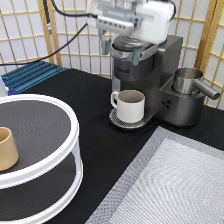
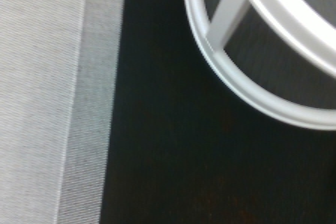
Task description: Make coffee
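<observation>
The hand (image 1: 120,47) hovered in front of the coffee machine (image 1: 145,80), fingers apart and empty; a mug (image 1: 131,105) sat on the drip tray. No pod showed, so its grip couldn't be judged.

Gripper (image 1: 120,50) at exterior view's top, pointing down; jaws seemingly apart, empty.

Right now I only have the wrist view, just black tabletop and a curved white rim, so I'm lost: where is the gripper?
Observer: The gripper is in front of the coffee machine, at the exterior view's top, with its fingers spread.
Operator: Is a mug in place?
Observer: Yes, a cream-white mug stands on the machine's drip tray.
Operator: And the coffee pod?
Observer: No coffee pod shows in either view, and the gripper holds nothing I can see.
</observation>
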